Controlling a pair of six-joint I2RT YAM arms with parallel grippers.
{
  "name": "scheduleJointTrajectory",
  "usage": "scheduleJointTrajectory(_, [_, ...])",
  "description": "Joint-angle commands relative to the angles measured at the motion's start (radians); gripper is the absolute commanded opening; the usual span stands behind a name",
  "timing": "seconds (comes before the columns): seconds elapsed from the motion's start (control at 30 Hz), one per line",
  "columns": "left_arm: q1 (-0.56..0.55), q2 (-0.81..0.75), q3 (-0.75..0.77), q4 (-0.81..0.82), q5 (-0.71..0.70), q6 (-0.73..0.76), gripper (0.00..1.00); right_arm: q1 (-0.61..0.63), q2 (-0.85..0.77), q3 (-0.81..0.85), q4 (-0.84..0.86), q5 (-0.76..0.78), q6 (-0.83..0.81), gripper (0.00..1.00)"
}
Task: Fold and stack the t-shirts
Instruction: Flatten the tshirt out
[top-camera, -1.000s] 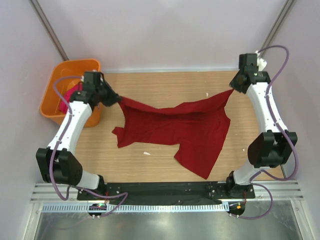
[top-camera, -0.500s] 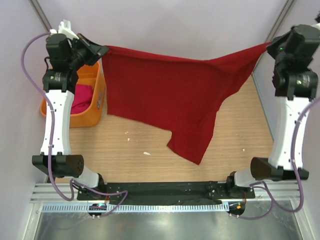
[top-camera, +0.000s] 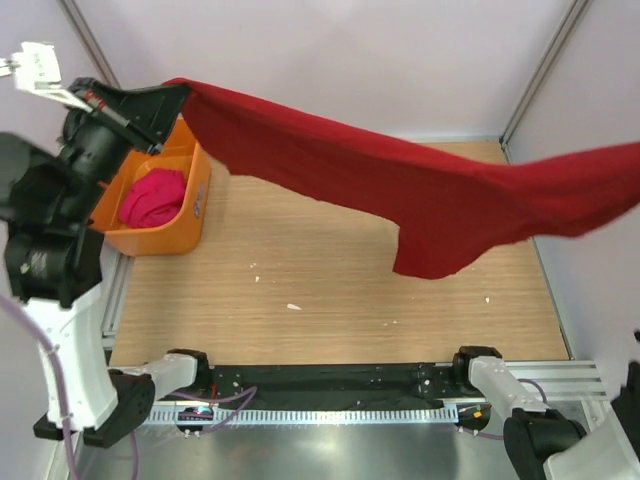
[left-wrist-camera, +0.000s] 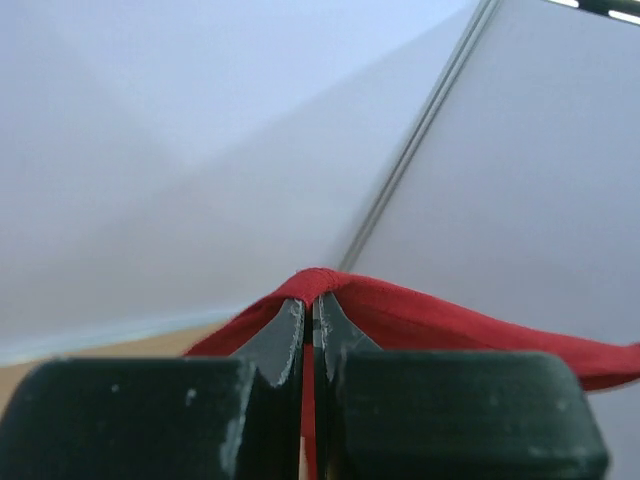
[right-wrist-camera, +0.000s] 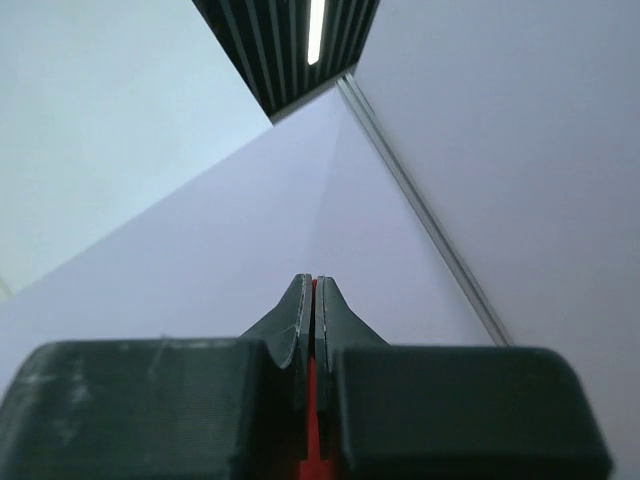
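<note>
The dark crimson t-shirt (top-camera: 420, 190) hangs stretched in the air high above the table, from upper left to the right edge. My left gripper (top-camera: 178, 92) is shut on its left corner; the left wrist view shows red cloth (left-wrist-camera: 400, 310) folded over the closed fingertips (left-wrist-camera: 285, 335). My right gripper is past the right edge of the top view; in the right wrist view (right-wrist-camera: 314, 290) it is shut with a red strip of cloth (right-wrist-camera: 312, 410) pinched between the fingers. The magenta-pink t-shirt (top-camera: 152, 197) lies bunched inside the orange tub.
The orange plastic tub (top-camera: 185, 222) stands at the table's left edge under my left arm. The wooden table (top-camera: 330, 290) has a few small white specks. Enclosure walls and metal posts (top-camera: 545, 60) stand behind and at the sides.
Both arms have lifted much higher and nearer the camera, raising the red t-shirt off the table and stretching it out. The right gripper has left the top view.
</note>
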Motion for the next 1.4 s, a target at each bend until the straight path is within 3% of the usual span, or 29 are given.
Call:
scheduleJointTrajectory(0.0, [-0.094, -0.042, 0.169, -0.136, -0.234, 0.199, 0.0, 0.017, -0.021, 0.03, 0.066, 0.035, -0.047, 0.01])
scheduleJointTrajectory(0.1, [-0.189, -0.069, 0.277, -0.196, -0.369, 0.265, 0.0, 0.027, -0.045, 0.072, 0.099, 0.03, -0.053, 0.01])
scheduleJointTrajectory(0.2, [-0.255, -0.101, 0.282, -0.179, -0.457, 0.305, 0.0, 0.027, -0.042, 0.091, 0.124, 0.019, -0.044, 0.01])
scheduleJointTrajectory(0.43, [-0.272, -0.039, 0.202, -0.168, -0.518, 0.331, 0.0, 0.027, 0.066, 0.026, 0.159, 0.024, -0.021, 0.01])
scheduleJointTrajectory(0.53, [-0.272, -0.006, 0.083, -0.11, -0.527, 0.334, 0.0, 0.027, 0.102, -0.113, 0.213, 0.033, -0.004, 0.01])
scheduleJointTrajectory(0.7, [-0.259, 0.049, -0.196, 0.008, -0.546, 0.34, 0.0, 0.028, 0.113, -0.493, 0.387, 0.067, 0.013, 0.01])
scheduleJointTrajectory(0.83, [-0.217, 0.104, -0.461, 0.218, -0.515, 0.329, 0.0, 0.028, 0.161, -0.756, 0.509, 0.084, 0.023, 0.01])
scheduleJointTrajectory(0.93, [-0.186, 0.185, -0.609, 0.386, -0.501, 0.342, 0.0, 0.027, 0.233, -0.905, 0.602, 0.071, 0.039, 0.01])
scheduleJointTrajectory(1.07, [-0.162, 0.447, -0.649, 0.491, -0.468, 0.369, 0.0, 0.025, 0.367, -1.035, 0.736, 0.078, 0.039, 0.01])
scheduleJointTrajectory(1.2, [-0.108, 0.685, -0.607, 0.574, -0.348, 0.255, 0.0, 0.025, 0.537, -0.997, 0.77, 0.07, 0.01, 0.01])
scheduleJointTrajectory(1.23, [-0.075, 0.836, -0.48, 0.573, -0.237, 0.209, 0.0, 0.025, 0.673, -0.924, 0.759, 0.044, -0.012, 0.01])
scheduleJointTrajectory(1.37, [-0.053, 0.937, -0.387, 0.556, -0.189, 0.191, 0.0, 0.025, 0.772, -0.835, 0.721, 0.028, -0.026, 0.01])
